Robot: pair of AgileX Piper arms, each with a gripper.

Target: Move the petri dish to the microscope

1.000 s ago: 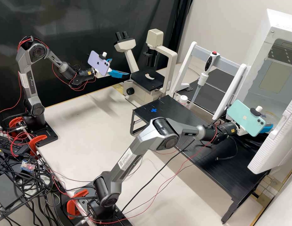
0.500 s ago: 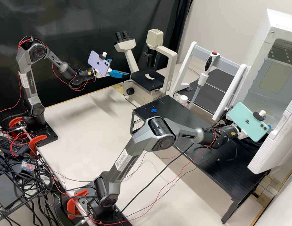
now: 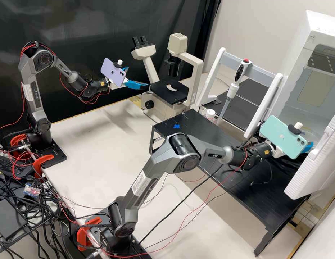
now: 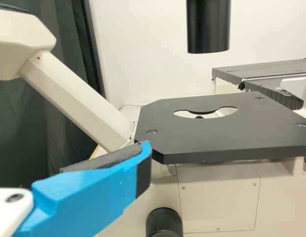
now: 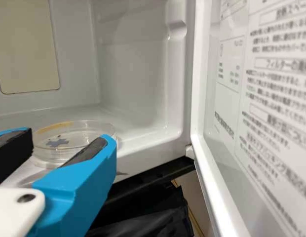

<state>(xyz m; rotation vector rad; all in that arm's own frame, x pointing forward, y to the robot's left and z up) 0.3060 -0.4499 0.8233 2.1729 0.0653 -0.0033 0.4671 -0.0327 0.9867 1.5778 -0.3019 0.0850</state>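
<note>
Aiming right gripper at dish, probably to grasp it, with left gripper well apart from dish, both with fingers spread.

Left gripper spread wide, right gripper parted

Clear, glossy plastic petri dish

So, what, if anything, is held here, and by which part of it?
The left end effector holds nothing. The right end effector is open at the dish; whether it touches the dish cannot be told.
</note>
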